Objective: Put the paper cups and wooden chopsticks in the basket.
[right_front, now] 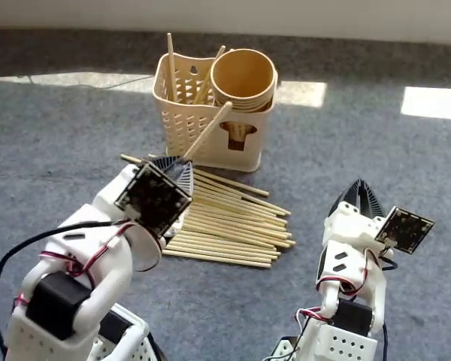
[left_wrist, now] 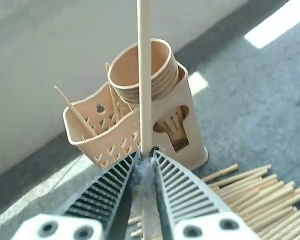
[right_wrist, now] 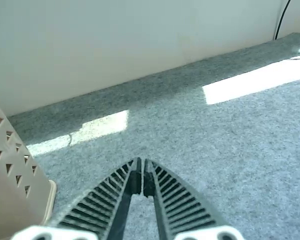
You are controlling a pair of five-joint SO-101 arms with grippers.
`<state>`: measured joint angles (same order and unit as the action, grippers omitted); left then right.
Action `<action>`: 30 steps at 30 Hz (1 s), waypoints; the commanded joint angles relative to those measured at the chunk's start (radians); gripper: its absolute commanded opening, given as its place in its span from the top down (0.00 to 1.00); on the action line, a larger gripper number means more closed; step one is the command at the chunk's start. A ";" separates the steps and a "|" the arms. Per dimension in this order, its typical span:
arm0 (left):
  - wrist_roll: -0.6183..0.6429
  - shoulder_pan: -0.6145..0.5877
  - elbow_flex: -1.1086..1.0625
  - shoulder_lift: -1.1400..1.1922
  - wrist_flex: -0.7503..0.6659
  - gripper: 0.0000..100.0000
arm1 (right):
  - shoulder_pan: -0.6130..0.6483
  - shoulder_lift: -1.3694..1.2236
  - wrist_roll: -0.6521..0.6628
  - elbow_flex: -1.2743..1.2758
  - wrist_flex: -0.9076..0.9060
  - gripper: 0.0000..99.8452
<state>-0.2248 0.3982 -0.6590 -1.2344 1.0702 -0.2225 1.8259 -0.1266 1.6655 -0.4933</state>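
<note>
A cream plastic basket [right_front: 182, 131] stands at the back of the grey carpet, with stacked paper cups [right_front: 243, 77] in its right half and a few chopsticks [right_front: 171, 66] standing in its left half. My left gripper [right_front: 182, 164] is just in front of the basket, shut on one wooden chopstick [right_front: 207, 131] that slants up toward the basket's middle. The left wrist view has the same chopstick [left_wrist: 144, 75] rising from my left gripper [left_wrist: 146, 152] in front of the basket [left_wrist: 185, 140] and cups [left_wrist: 140, 67]. A pile of chopsticks [right_front: 233, 222] lies on the carpet. My right gripper [right_front: 359, 186] is shut and holds nothing.
Grey carpet [right_front: 346, 143] lies all around, with sunlit patches [right_front: 432, 101] at the back. A pale wall [right_wrist: 115, 40] runs behind the carpet. The basket's perforated side [right_wrist: 10, 170] is close by the right gripper [right_wrist: 139, 170] in the right wrist view.
</note>
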 commanded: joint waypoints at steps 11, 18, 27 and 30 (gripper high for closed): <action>0.118 -0.068 0.005 -0.008 -0.486 1.00 | -0.002 0.005 0.009 -0.001 0.031 0.97; 0.272 -0.193 0.007 0.122 -0.675 1.00 | 0.002 0.005 0.009 -0.001 0.031 0.97; 0.353 -0.289 0.259 0.506 -0.752 1.00 | 0.019 0.005 0.009 -0.001 0.031 0.97; 0.353 -0.289 0.337 0.613 -0.752 1.00 | 0.019 0.005 0.009 -0.001 0.031 0.97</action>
<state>0.1174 0.1174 -0.4304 -0.7050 0.3429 -0.2133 1.8259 -0.1266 1.6655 -0.4933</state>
